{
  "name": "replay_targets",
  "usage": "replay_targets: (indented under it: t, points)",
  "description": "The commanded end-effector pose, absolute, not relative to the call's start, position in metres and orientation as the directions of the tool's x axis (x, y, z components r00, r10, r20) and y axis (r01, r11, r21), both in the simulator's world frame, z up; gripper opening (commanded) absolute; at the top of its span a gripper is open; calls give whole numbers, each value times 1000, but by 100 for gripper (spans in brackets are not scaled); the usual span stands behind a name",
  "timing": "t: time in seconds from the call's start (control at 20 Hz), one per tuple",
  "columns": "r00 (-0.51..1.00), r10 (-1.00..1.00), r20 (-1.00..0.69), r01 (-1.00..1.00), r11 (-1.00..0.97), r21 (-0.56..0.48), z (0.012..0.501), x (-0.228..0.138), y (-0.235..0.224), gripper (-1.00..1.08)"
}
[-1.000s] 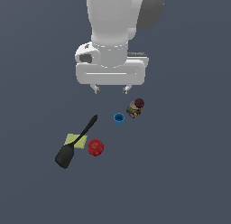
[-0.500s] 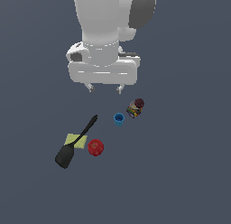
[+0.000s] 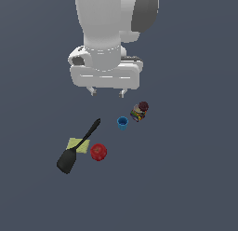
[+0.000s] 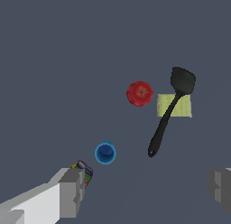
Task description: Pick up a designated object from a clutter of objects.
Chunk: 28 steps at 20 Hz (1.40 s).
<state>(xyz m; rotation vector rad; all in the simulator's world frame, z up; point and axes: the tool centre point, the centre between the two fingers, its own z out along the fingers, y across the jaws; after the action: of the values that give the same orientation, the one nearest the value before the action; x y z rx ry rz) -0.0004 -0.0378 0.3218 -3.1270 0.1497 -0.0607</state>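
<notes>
- Gripper [image 3: 108, 92] is hanging above the floor with its fingers spread wide; nothing is sitting between them.
- In the wrist view both fingertips [image 4: 72, 191] are showing at the picture's edges, far apart, with bare floor between.
- Blue cup [image 3: 122, 123] is standing upright on the dark grey floor [image 3: 186, 179], mouth up, apart from every other item. In the exterior view it is lying just below the gripper, slightly toward that view's right.
- Jar [image 3: 139, 111] is lying tilted just beside the cup, on the exterior view's right of it; not touching, as far as the exterior view is showing. In the wrist view one finger is partly covering the jar [image 4: 85, 170].
- Red object [image 3: 98, 152] is resting near the cup, on the exterior view's lower left of it.
- Black spatula [image 3: 76, 148] is lying flat, its handle crossing over the yellow-green square [image 3: 76, 145]; handle tip is pointing to the exterior view's upper right, well short of touching the cup.
- Wrist view is showing the same layout: cup [image 4: 105, 153], red object [image 4: 139, 93], spatula [image 4: 170, 109], square [image 4: 180, 105].
</notes>
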Motion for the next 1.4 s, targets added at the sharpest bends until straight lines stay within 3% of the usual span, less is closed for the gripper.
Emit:
replay_targets:
  t: [0.0,0.6,1.35]
  points:
    - [994,-106,36,-106,-994,-12,314,0,-36,100]
    - [973,-230,22,-230,-973,-9,229,-8,-15,100]
    - [910,-415,3,-415,-910,-2,109,-54,16,100]
